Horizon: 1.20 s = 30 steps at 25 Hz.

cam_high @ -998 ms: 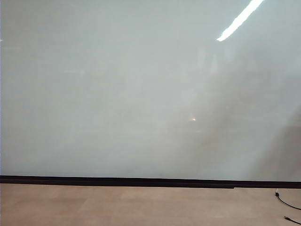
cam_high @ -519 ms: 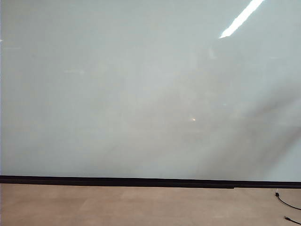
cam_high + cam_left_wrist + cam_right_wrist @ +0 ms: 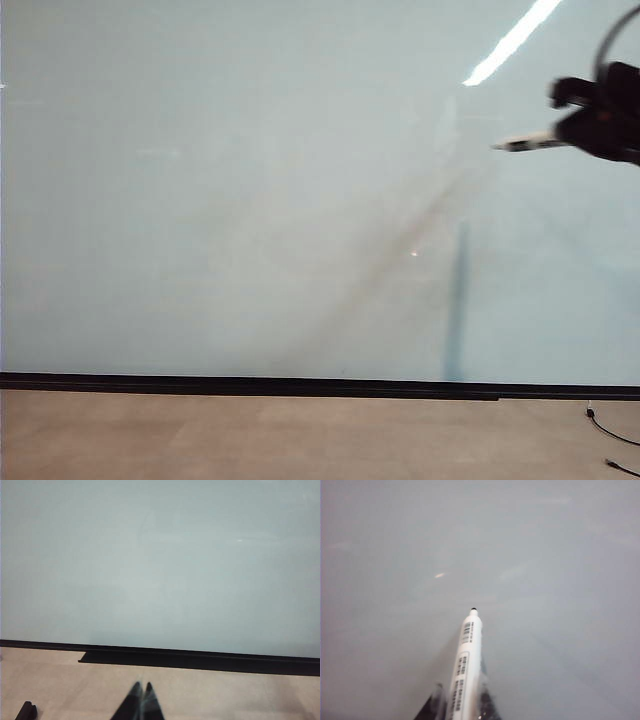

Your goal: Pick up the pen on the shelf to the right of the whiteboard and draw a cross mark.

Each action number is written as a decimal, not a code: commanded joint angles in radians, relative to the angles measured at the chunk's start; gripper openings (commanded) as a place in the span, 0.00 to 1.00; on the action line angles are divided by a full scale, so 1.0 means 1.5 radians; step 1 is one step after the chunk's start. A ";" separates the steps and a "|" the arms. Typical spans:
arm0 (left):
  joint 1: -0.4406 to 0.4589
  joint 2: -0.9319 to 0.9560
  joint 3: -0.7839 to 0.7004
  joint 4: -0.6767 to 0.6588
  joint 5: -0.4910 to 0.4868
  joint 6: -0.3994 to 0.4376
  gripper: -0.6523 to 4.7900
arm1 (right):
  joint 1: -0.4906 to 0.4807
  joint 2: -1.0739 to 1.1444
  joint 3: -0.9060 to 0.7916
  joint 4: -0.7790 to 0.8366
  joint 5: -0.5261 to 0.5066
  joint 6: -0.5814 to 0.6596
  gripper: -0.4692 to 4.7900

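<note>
The whiteboard [image 3: 250, 200] fills the exterior view, pale and glossy, with a black strip along its lower edge. My right gripper [image 3: 575, 132] comes in from the upper right, black and blurred, shut on the pen [image 3: 530, 143]. The pen lies level there, its dark tip pointing left, in front of the board. In the right wrist view the white pen [image 3: 466, 665] with black label print sticks out between the jaws of the right gripper [image 3: 461, 700] toward the whiteboard [image 3: 545, 555]; whether the tip touches I cannot tell. No mark shows on the board. My left gripper [image 3: 142, 686] is shut and empty above the tan floor, facing the whiteboard [image 3: 160, 565]. The shelf is out of view.
Tan floor [image 3: 300, 435] runs below the board. A black cable [image 3: 610, 435] lies on it at the lower right. A small black object [image 3: 26, 711] sits on the floor near the left gripper. A light streak [image 3: 510, 42] reflects on the board's upper right.
The right gripper with the pen has swung into the exterior view at the upper right; before, only its shadow moved across the board. The left arm has not moved.
</note>
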 commanded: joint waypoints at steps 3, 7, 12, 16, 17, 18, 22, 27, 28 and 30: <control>0.000 0.000 0.002 0.003 0.002 0.003 0.11 | 0.076 0.011 0.042 -0.051 -0.007 0.040 0.08; 0.000 0.000 0.002 0.003 0.002 0.003 0.11 | 0.089 0.067 0.058 -0.023 -0.042 0.092 0.08; 0.000 0.000 0.002 0.003 0.002 0.003 0.11 | 0.101 0.190 0.095 0.092 -0.096 0.137 0.08; 0.000 0.000 0.002 0.003 0.002 0.003 0.11 | 0.101 0.231 0.127 0.092 -0.114 0.128 0.08; 0.000 0.000 0.002 0.003 0.002 0.003 0.11 | 0.101 0.237 0.135 0.092 -0.116 0.126 0.08; 0.000 0.000 0.002 0.003 0.002 0.003 0.11 | 0.101 0.246 0.146 0.092 -0.116 0.126 0.08; 0.000 0.000 0.002 0.003 0.002 0.003 0.11 | 0.101 0.260 0.179 0.091 -0.116 0.125 0.08; 0.000 0.000 0.002 0.003 0.002 0.003 0.11 | 0.101 0.260 0.190 0.091 -0.099 0.125 0.08; 0.000 0.000 0.002 0.003 0.002 0.003 0.11 | 0.101 0.260 0.190 0.091 -0.093 0.126 0.08; 0.000 0.000 0.002 0.003 0.002 0.003 0.11 | 0.105 0.260 0.190 0.091 -0.093 0.128 0.08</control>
